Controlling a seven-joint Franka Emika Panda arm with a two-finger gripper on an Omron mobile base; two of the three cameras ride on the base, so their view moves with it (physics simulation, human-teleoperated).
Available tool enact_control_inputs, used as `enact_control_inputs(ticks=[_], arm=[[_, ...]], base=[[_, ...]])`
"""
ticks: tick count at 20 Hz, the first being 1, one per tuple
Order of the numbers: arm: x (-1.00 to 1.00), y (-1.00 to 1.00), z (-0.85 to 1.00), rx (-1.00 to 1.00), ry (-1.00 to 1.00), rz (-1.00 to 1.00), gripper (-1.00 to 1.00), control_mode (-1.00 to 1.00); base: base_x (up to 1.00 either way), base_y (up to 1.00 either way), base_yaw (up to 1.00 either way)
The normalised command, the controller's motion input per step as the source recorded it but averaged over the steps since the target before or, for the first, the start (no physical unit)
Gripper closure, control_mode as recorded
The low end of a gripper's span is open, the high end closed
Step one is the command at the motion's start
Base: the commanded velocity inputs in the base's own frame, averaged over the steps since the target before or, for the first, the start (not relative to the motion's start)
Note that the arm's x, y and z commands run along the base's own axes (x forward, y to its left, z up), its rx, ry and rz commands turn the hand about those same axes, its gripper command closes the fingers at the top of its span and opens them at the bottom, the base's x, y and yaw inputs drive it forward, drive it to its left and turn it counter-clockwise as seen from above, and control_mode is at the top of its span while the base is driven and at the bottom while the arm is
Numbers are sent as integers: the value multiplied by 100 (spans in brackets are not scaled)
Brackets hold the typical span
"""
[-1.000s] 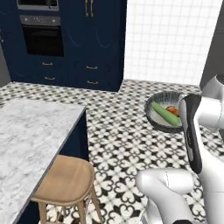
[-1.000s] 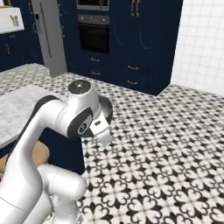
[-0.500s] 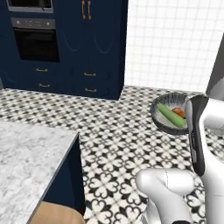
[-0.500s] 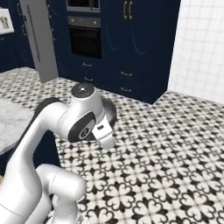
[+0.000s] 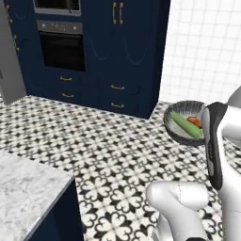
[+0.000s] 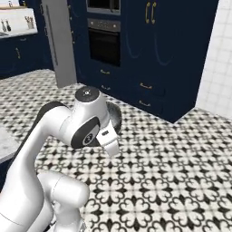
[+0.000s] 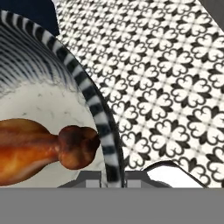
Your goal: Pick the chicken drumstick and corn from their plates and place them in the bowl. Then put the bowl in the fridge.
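We carry the round dark-and-white striped ceramic bowl [image 5: 184, 123] high over the patterned black-and-white tiled floor [image 5: 103, 150], with the green-husked corn cob [image 5: 185, 124] and the reddish-brown roasted chicken drumstick [image 7: 39, 148] already lying inside it. In the hand view the two-finger gripper [image 7: 113, 178] sits at 6 o'clock, pinched narrow on the bowl's rim, 1 finger on each side of the wall.

We judge the bowl stiff and fairly light, but smooth ceramic held by a thin lip will want to pivot and slip, and both foods are loose and can roll, so we should keep it level. A rim grip is the only practical hold while it is loaded.

The tall grey stainless-steel fridge [image 6: 59, 43] stands at 10 o'clock in the right base view, left of the navy oven cabinets [image 6: 149, 54]. The grey marble counter [image 5: 26, 193] corner at 7 o'clock in the left base view is the nearest edge; the floor towards the fridge looks open.
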Motion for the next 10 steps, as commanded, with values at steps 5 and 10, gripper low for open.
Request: enact_control_inputs(ticks=[5,10], arm=[[0,0,0,0,0,0,100,100],[0,0,0,0,0,0,100,100]], base=[[100,-64,54],[100,-64,57]])
